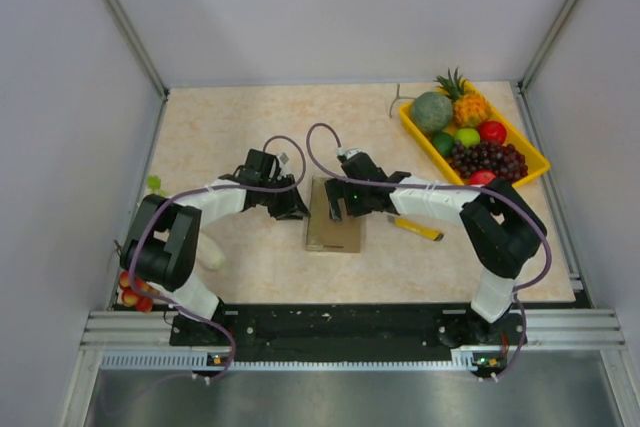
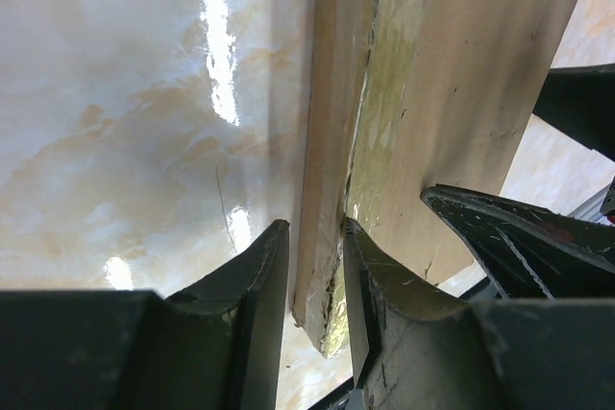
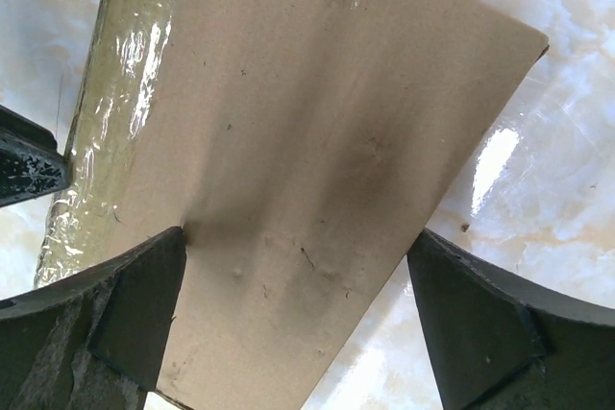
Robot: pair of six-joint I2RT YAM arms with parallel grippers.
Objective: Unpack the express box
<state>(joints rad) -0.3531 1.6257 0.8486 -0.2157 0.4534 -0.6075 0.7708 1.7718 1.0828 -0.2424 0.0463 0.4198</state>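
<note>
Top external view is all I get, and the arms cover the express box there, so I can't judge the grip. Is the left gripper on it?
Observer: No. The left wrist view shows the left gripper part open at one thin cardboard edge of the express box.
Operator: Is that edge taped?
Observer: Clear tape, wrinkled and yellowish, runs along the seam right beside that edge.
Operator: And the right gripper?
Observer: The right wrist view shows the right gripper open wide over the box's broad cardboard face, not clamping it.
</note>
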